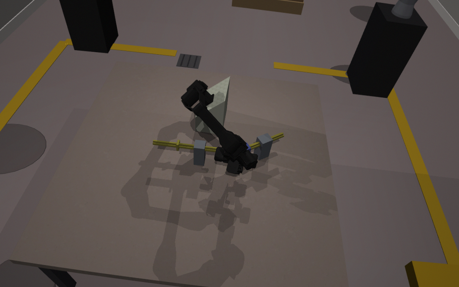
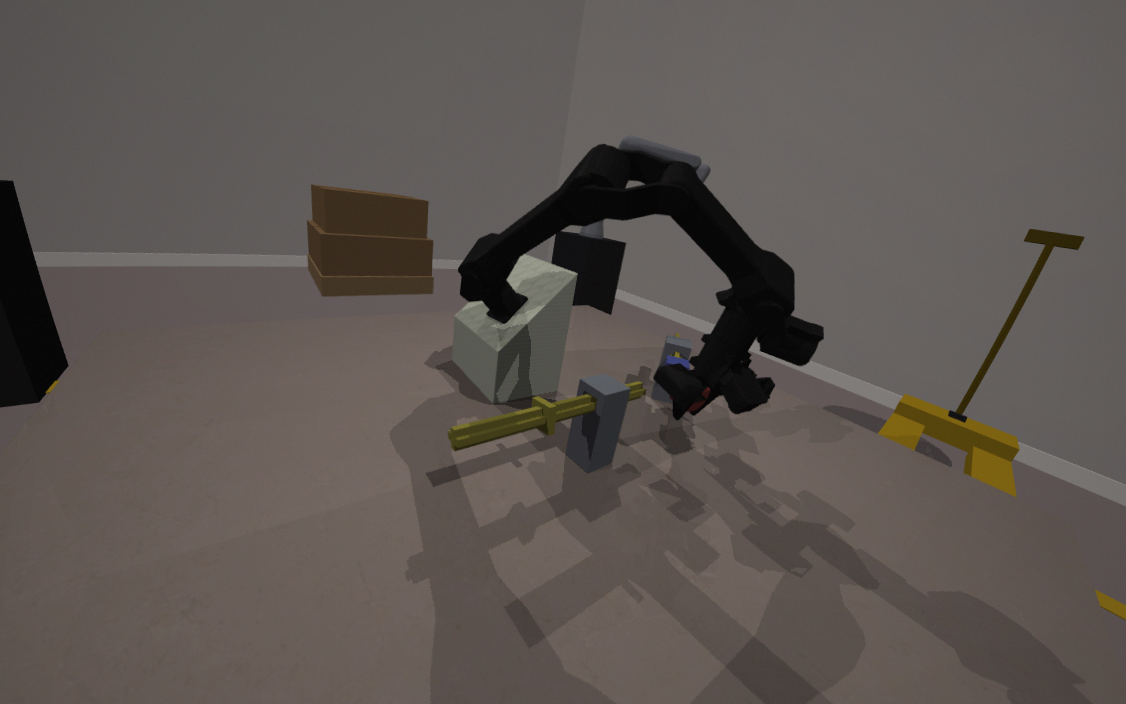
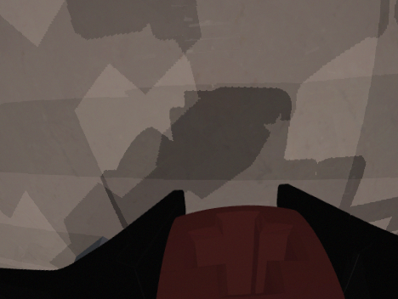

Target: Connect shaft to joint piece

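My gripper (image 1: 227,161) (image 2: 704,401) (image 3: 230,197) is shut on the red joint piece (image 2: 697,403) (image 3: 251,251), which sits between the two fingers. The arm hides it in the top view. A blue part (image 1: 248,146) (image 2: 679,361) shows beside the gripper at the inner end of the fixed shaft (image 1: 277,135), which runs through the right block (image 1: 265,149) (image 2: 676,342). The yellow second shaft (image 1: 162,143) (image 2: 489,429), with a collar (image 1: 177,145) (image 2: 545,415), runs through the left block (image 1: 199,154) (image 2: 604,423). Its inner end stops short of the gripper in the exterior view. The opening's direction is unclear.
The arm's base stands on a pale green slanted pedestal (image 1: 218,116) (image 2: 531,348) behind the shafts. The collar is well outside the left block. The table's front edge (image 1: 84,274) is far from the gripper. Black columns (image 1: 91,27) (image 1: 385,50) stand beyond the table.
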